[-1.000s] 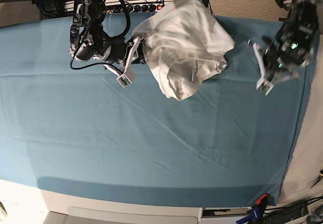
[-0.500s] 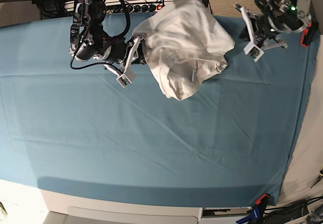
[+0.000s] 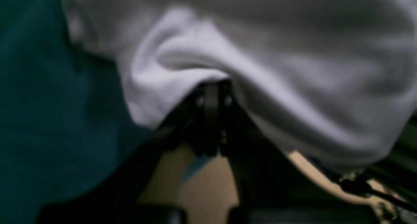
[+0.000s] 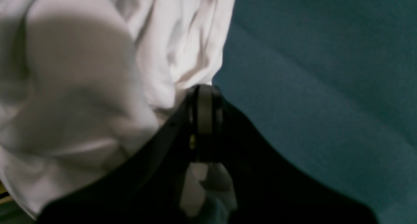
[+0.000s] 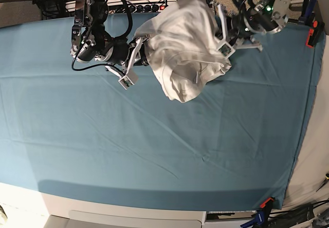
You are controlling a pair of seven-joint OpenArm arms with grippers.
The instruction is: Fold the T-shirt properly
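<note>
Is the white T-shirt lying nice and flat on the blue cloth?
No, the T-shirt sits in a crumpled heap near the far edge of the blue cloth, full of bunched folds.

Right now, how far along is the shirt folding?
Barely started. Done: nothing folded; the T-shirt lies bunched in a crumpled heap at the far edge of the teal table cloth. In hand: the right gripper is shut on the heap's near-left edge, and the left gripper is shut against cloth on the opposite side. Left: spreading the shirt flat, then every fold.
</note>
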